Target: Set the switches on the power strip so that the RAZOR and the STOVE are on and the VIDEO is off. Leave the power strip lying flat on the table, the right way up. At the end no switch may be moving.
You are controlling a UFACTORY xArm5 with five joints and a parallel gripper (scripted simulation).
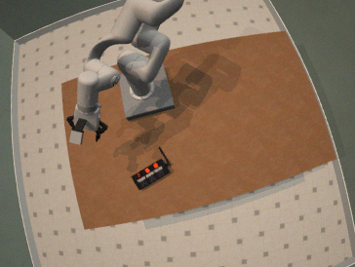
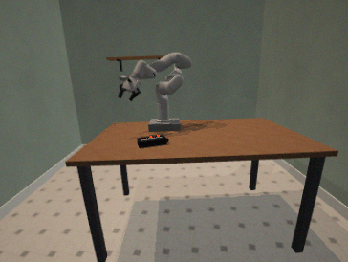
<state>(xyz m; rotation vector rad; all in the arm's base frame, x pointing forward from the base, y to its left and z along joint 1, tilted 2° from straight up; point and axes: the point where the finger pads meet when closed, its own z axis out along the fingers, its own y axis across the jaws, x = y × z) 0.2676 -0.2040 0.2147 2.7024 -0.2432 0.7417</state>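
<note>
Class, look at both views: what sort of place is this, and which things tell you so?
Probably a bare test room for a robot, not a home. A grey jointed arm on a square grey base plate is mounted on a brown wooden table with a black power strip. Plain green walls and a tiled floor surround it.

My fingers (image 1: 98, 132) are black, on an arm (image 1: 141, 29) of pale grey-white. My base plate (image 1: 168, 99) is mid grey. The surface (image 1: 244, 107) is warm brown wood, with black legs (image 2: 91, 210) under it. The power strip (image 1: 152, 178) is black, with red-orange glowing switches (image 1: 151, 168) and a black cord (image 1: 163, 156). The floor (image 1: 44, 161) is cream tile dotted with small grey squares; the table's grey shadow (image 2: 201, 229) lies on it. The walls (image 2: 29, 96) are dull green.
</note>
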